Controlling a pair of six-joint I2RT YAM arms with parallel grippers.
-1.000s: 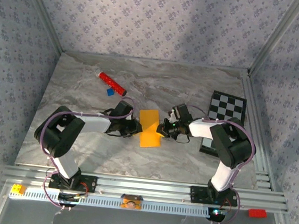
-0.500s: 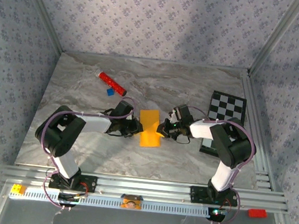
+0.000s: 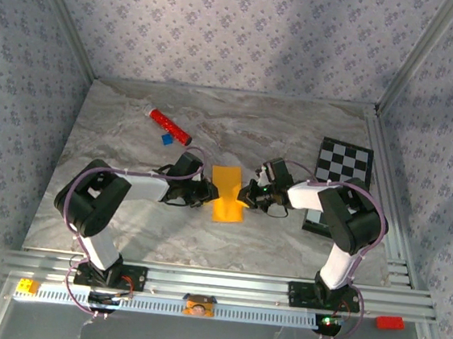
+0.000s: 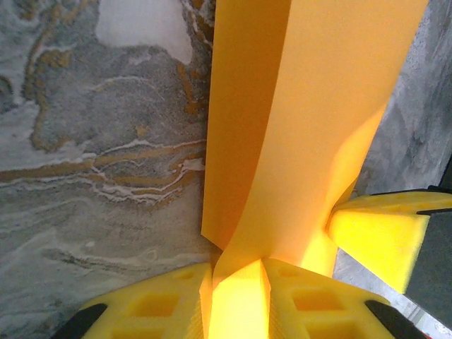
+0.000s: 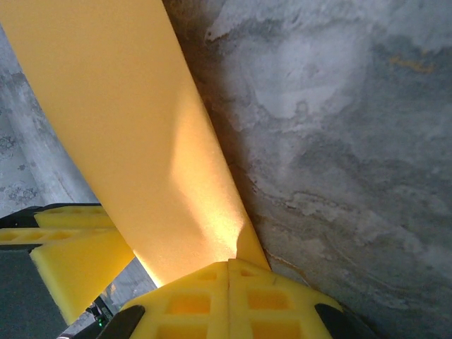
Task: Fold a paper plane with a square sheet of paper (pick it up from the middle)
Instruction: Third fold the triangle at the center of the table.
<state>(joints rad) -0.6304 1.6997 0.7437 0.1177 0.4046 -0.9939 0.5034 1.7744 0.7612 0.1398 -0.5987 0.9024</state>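
**While working from both sides: raising the sheet toward a crease**

While opening slightly on the paper, keeping its left edge in the left gripper (image 4: 239, 286), jaws slightly apart with orange stock between. Gripping the opposite edge in the right gripper (image 5: 229, 282), shut tight on the same piece. Holding the square sheet of paper (image 3: 228, 192) between them near the middle of the table (image 3: 275, 247), already narrowed to a long rectangle running near to far, and bowing up off the marble in both wrist views.

Judging the risks:
- pulling apart unevenly, tearing the thin edge or slipping it out of one pinch
- pushing inward off-line, setting a crooked crease and spoiling later folds
- buckling the bowed middle into a stray wrinkle

As for containers, counting none among the loose things. Lying toward the far-left corner, the red cylinder (image 3: 170, 126) with a small blue block (image 3: 165, 140) just beside it. Resting flat at the right edge, the checkered board (image 3: 344, 162), well apart from the paper.
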